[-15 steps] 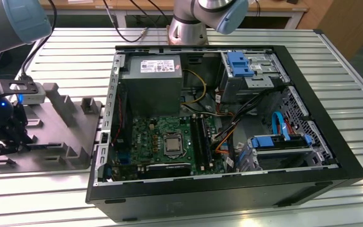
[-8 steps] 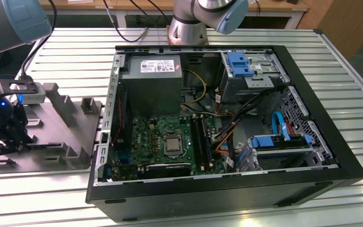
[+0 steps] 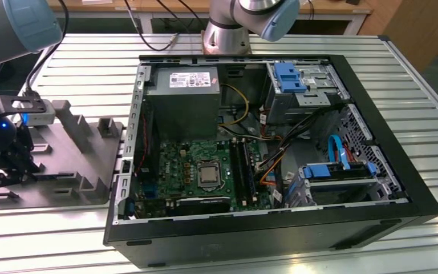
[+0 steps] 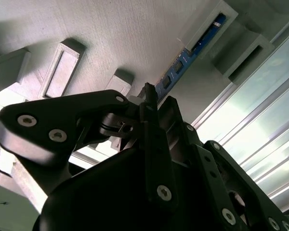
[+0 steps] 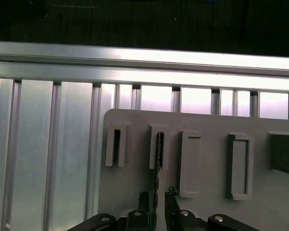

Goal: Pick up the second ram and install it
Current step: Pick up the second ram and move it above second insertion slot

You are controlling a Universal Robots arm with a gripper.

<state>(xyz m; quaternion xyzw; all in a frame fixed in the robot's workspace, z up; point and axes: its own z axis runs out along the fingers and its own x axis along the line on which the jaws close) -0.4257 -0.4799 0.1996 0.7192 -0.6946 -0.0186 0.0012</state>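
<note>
Pincer: the gripper [image 5: 157,196] hangs tips-down over the grey tray [image 5: 127,192]. In the exterior view the gripper [image 3: 9,171] is at the exterior view's left.
Grip: the jaws are a narrow way apart, with one fingertip [image 5: 144,197] on each side of the stick and a thin strip of pale tray between each tip and it (straddling, not clamped, as far as the first wrist view tells).
Second ram: the second ram [image 5: 160,150] stands on its long edge in a slotted post [image 5: 153,147] just ahead of the tips, and its near end runs in between them. In the second wrist view its blue face [image 4: 183,62] slants away from the tips into that post.
Neighbours: a second slotted post [image 5: 115,147] stands just beside the ram's post on one side, and two plain blocks [image 5: 190,163] stand on the other.
Edges: the tray's rounded corner [image 5: 107,115] lies beyond the posts, then the slatted metal table [image 5: 48,144] and its bright edge rail [image 5: 135,53].
Open room: flat tray surface flanks both fingertips.
Case: the open computer case [image 3: 280,220] lies to the exterior view's right of the gripper, with its wall just beside the tray's far edge.
</note>
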